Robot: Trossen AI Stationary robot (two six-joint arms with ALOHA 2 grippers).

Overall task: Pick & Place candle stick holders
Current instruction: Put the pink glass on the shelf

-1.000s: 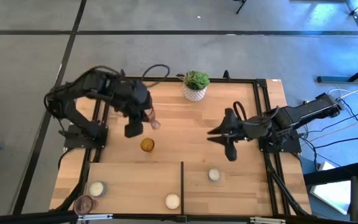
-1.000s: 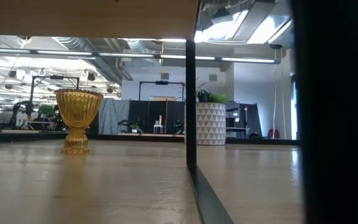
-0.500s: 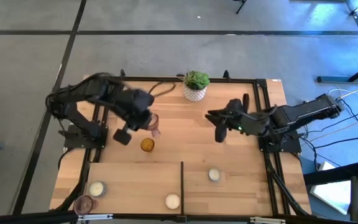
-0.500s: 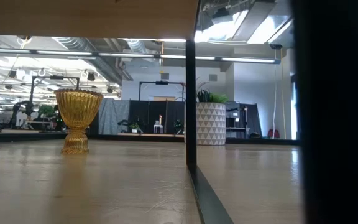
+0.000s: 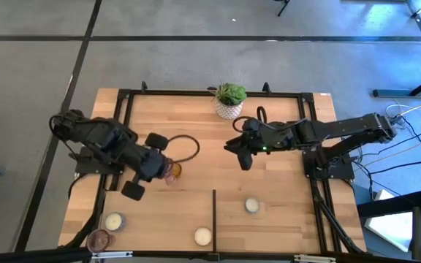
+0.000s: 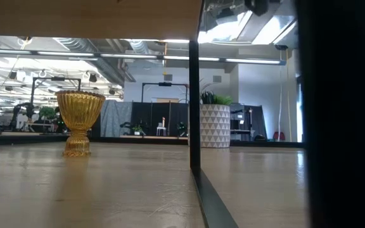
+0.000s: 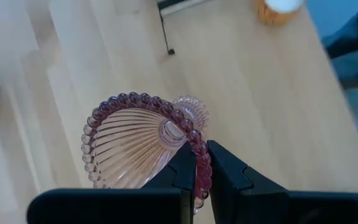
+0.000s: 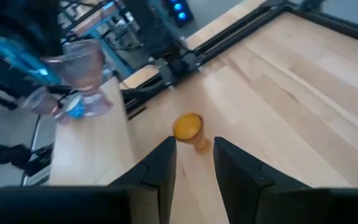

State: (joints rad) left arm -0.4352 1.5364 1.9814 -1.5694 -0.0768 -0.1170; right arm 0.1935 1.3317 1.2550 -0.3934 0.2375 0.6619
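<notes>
Pink holder (image 7: 138,146) rim pinched in left gripper (image 7: 202,171); right gripper (image 8: 193,163) slightly spread.

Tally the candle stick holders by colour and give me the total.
Pink glass: 2 (held pink holder, corner pink holder)
Amber glass: 1 (amber holder)
White: 3 (left white holder, middle white holder, right white holder)
Total: 6

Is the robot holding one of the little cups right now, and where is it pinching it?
Yes. The left gripper pinches the pink glass holder by its beaded rim. The right gripper holds nothing; the amber holder stands on the table ahead of it.
</notes>
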